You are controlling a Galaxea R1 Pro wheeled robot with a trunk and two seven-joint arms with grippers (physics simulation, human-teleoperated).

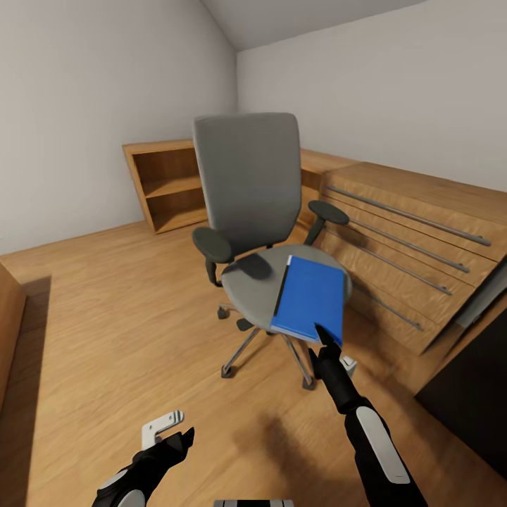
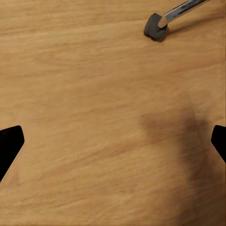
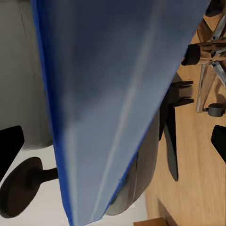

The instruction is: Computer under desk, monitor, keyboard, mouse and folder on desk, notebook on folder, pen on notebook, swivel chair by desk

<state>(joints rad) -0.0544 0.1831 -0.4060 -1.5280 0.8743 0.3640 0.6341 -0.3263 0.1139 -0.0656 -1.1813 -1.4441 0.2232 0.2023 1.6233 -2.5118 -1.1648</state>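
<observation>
The step in hand is taking the folder point(image 1: 310, 298) from the chair point(image 1: 248, 211). It sits tilted over the seat's front right edge. The right claw point(image 1: 322, 336) reaches forward to its near edge; I cannot tell if the claw grips it. Next it must carry the folder to the desk point(image 1: 470, 394). The left claw point(image 1: 174, 436) hangs open, low over the floor point(image 1: 105, 338).

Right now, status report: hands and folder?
Left hand open, low over floor. Right hand at flat blue folder, grip unclear. Folder on grey swivel chair seat.
</observation>
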